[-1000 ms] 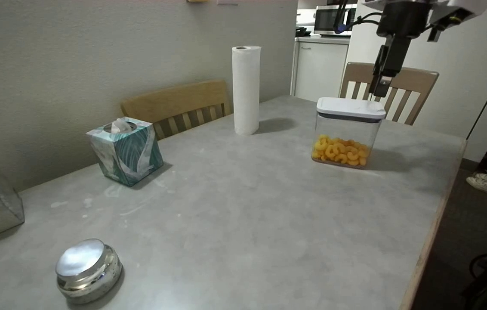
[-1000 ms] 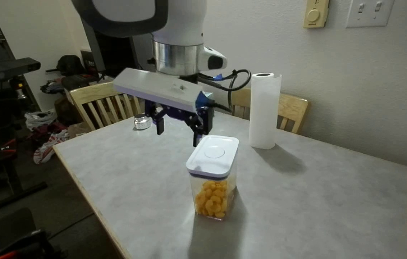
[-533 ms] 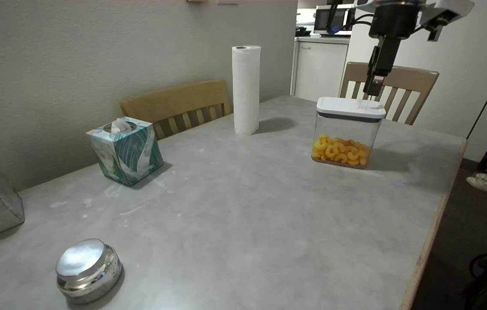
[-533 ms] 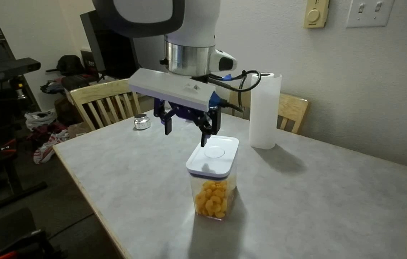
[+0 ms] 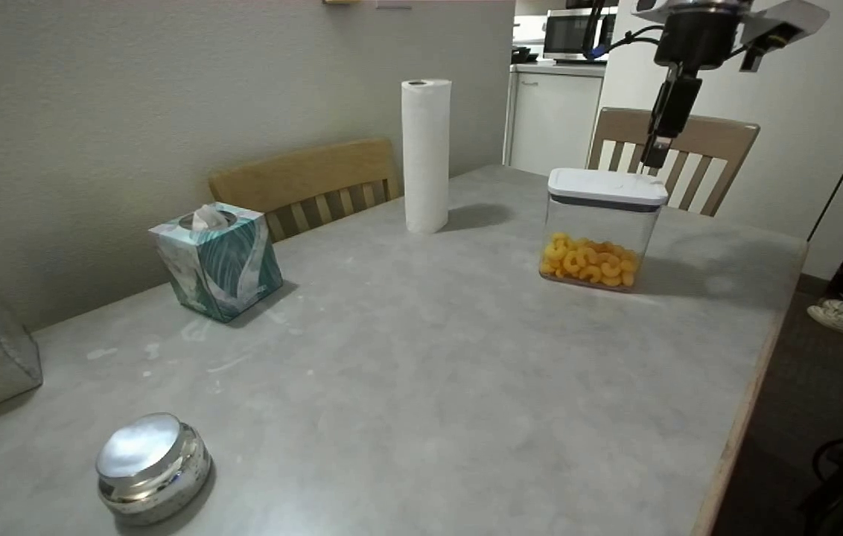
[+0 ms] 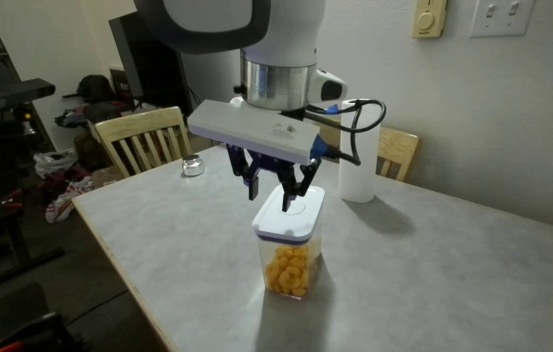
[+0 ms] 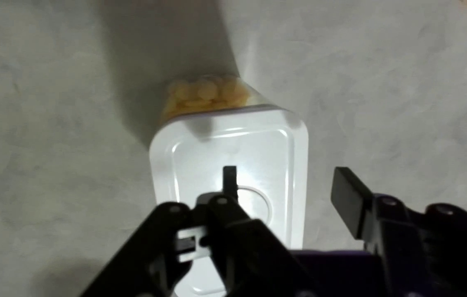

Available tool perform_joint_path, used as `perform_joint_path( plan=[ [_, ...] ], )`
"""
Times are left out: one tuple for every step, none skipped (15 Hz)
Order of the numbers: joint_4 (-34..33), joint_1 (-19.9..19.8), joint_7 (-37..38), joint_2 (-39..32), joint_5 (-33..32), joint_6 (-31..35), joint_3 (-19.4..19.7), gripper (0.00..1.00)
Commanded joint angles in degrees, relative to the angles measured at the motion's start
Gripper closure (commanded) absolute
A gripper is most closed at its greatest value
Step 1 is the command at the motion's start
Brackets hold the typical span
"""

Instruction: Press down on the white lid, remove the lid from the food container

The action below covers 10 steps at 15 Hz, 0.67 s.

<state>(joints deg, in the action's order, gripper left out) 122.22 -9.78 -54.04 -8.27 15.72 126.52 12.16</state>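
On the worktop (image 6: 433, 283), saw the snack box (image 5: 604, 225) upright, above it the hand (image 6: 269, 199) with fingers (image 6: 254, 188) spread, gripping nothing, and the white lid (image 6: 286, 223) seated on the box. Judged best to close the fingers, centre over the round button (image 7: 257, 204) and push straight down, without tipping the box. In the wrist view, found much of the lid's lower part hidden by the hand and some of the button by one finger. Could not make out the exact gap between finger and lid.

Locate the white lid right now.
In an exterior view, the white lid sits on the food container near the picture's middle, left of the paper towel roll, with the open claw above it.
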Motion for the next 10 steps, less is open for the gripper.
perform_joint_path(
  plan=[
    [-3.46,-2.24,-3.38,-2.56,0.67,0.49,-1.71,0.69],
    [-4.24,-2.32,-3.96,-2.97,0.79,0.46,-1.92,0.75],
    [-5.07,-2.42,-4.47,-3.50,1.10,0.41,-2.22,0.84],
    [-5.90,-2.46,-4.80,-4.06,1.20,0.33,-2.57,0.88],
    [-6.72,-2.51,-4.99,-4.73,1.21,0.32,-2.96,0.98],
    [-7.49,-2.57,-4.82,-5.35,0.99,0.29,-3.30,0.98],
    [-8.12,-2.62,-4.63,-6.19,0.79,0.48,-3.60,1.00],
    [-8.68,-2.72,-4.16,-6.99,0.50,0.64,-3.80,1.00],
    [-9.29,-2.91,-3.96,-7.93,0.56,0.67,-4.04,1.00],
    [-9.76,-3.08,-3.67,-8.90,0.50,0.60,-4.21,1.00]
  ],
)
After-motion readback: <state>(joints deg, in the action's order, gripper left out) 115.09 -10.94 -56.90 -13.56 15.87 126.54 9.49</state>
